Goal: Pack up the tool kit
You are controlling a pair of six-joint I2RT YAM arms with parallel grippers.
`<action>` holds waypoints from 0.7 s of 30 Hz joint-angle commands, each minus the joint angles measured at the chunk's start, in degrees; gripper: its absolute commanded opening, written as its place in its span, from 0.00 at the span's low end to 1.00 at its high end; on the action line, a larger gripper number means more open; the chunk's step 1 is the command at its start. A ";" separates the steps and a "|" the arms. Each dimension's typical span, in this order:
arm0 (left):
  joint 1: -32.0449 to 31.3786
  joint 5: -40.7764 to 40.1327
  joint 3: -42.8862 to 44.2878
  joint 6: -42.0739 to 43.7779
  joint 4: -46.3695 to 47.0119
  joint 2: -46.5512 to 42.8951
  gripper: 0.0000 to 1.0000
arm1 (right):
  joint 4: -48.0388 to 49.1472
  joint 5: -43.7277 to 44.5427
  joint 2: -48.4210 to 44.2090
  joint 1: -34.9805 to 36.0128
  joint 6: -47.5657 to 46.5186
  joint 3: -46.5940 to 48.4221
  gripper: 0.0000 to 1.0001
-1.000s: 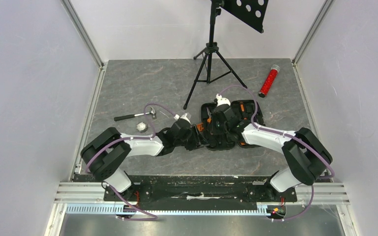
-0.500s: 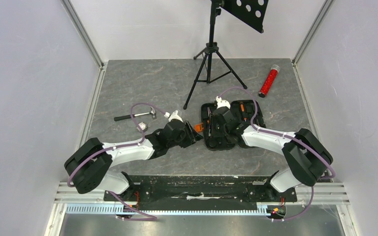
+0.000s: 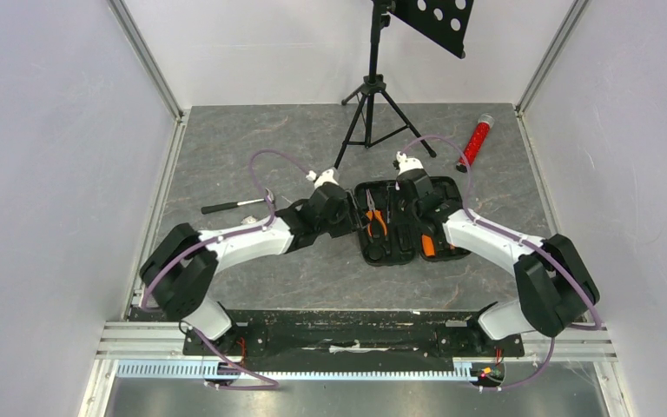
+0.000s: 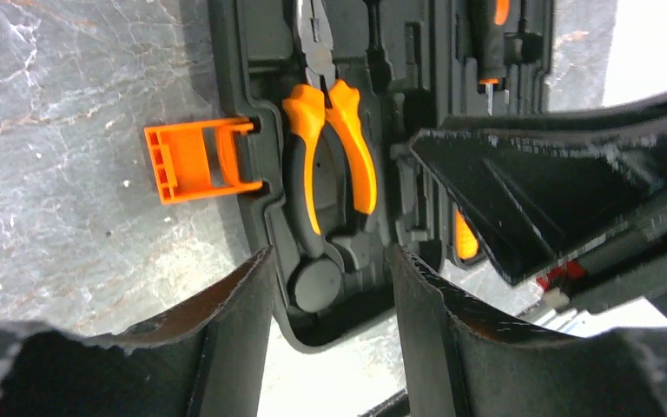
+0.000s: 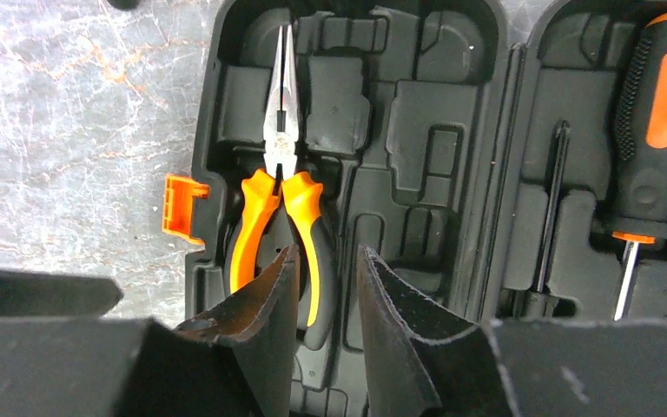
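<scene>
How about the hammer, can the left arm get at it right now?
Probably yes: the hammer lies uncovered on the table beside that arm, the left gripper is open and empty, and only the arm's purple cable crosses near its head.

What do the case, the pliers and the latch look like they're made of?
Case: likely matte black moulded plastic, with shaped recesses. Pliers: shiny grey metal nose; orange handles look like plastic or rubber sleeves. Latch: smooth orange plastic, probably.

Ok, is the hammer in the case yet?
No, the hammer lies on the table, apart from the open case and to its left in the top view.
</scene>
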 commanded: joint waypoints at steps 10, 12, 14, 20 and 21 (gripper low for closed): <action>0.90 1.74 7.93 5.97 -7.21 9.72 0.55 | 4.58 -6.97 5.55 -0.44 1.24 -3.23 0.27; 0.93 2.73 8.01 5.52 -6.54 10.31 0.53 | 5.29 -8.30 5.87 -0.43 2.50 -4.18 0.25; 0.96 3.46 8.17 5.37 -6.07 10.90 0.52 | 6.39 -10.86 5.84 -0.38 3.81 -5.19 0.23; 0.92 5.38 7.93 4.57 -4.57 11.24 0.50 | 6.78 -12.35 3.22 -0.33 6.19 -7.31 0.19; 0.92 5.41 7.80 4.36 -4.25 11.19 0.49 | 6.53 -12.50 2.82 -0.27 6.29 -7.18 0.19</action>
